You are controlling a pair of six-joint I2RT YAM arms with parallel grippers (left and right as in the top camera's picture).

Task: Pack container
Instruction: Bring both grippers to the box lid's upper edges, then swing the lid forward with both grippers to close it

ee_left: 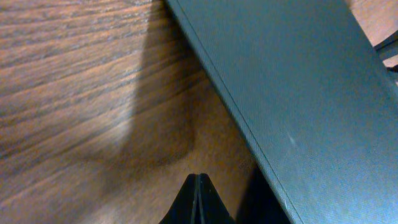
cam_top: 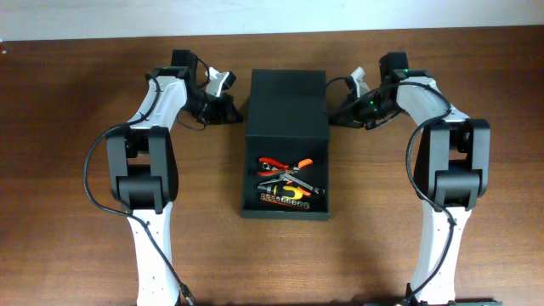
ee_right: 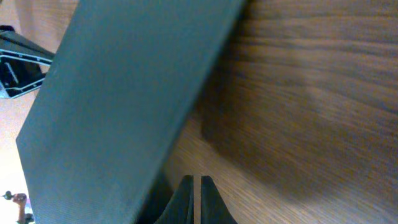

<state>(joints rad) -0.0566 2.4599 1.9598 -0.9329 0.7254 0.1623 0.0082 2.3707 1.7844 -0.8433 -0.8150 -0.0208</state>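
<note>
Both must act evenly: left pincer (ee_left: 198, 180) and right pincer (ee_right: 196, 182), each pressed together, should lower the lid (cam_top: 287, 102) onto the container (cam_top: 285, 212) without twist.

- The container (ee_right: 124, 93) shows as a broad, matte, dark green-black flat panel, its long edge running aslant over the bench.
- The wood-grain bench (ee_right: 311, 93) carries a soft shadow along that edge.
- The right gripper (ee_right: 193, 190) has its dark fingertips drawn nearly together with only a thin slit between them. It holds nothing and sits just beside the panel's edge.
- Beyond the panel's far side is a black-and-white machine part (ee_right: 22, 68), cropped.
</note>
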